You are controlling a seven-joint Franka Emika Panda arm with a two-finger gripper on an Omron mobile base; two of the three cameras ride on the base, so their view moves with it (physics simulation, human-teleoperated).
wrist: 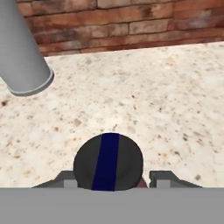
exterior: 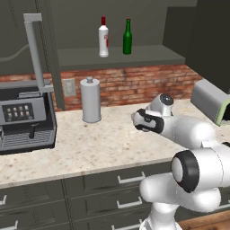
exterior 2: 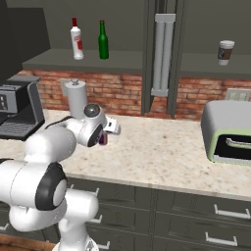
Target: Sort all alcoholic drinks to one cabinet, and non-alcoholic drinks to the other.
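Observation:
The tiny purple bottle stands low at the counter beneath my hand, and in the hand view its dark cap with a blue stripe sits between my fingertips. My gripper is open around it. A white bottle with a red cap and a dark-green bottle stand side by side on the shelf of the open left cabinet. The white-lidded coffee cup stands on the shelf of the open right cabinet.
A tall grey canister stands on the counter just left of my hand. A coffee machine is at the far left and a pale-green toaster oven at the right. Cabinet doors hang open with bar handles.

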